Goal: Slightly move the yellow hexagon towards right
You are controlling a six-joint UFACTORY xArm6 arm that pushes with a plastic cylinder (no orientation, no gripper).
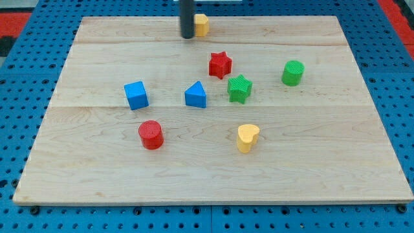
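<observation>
The yellow hexagon [202, 24] sits near the board's top edge, a little left of centre. My tip [187, 37] is at the end of the dark rod, right against the hexagon's left side and hiding part of it. I cannot tell whether they touch.
On the wooden board [97, 175] lie a red star [220, 64], a green star [239, 88], a green cylinder [293, 72], a blue triangular block [195, 94], a blue cube [136, 95], a red cylinder [151, 134] and a yellow heart [247, 137]. A blue pegboard [19, 97] surrounds the board.
</observation>
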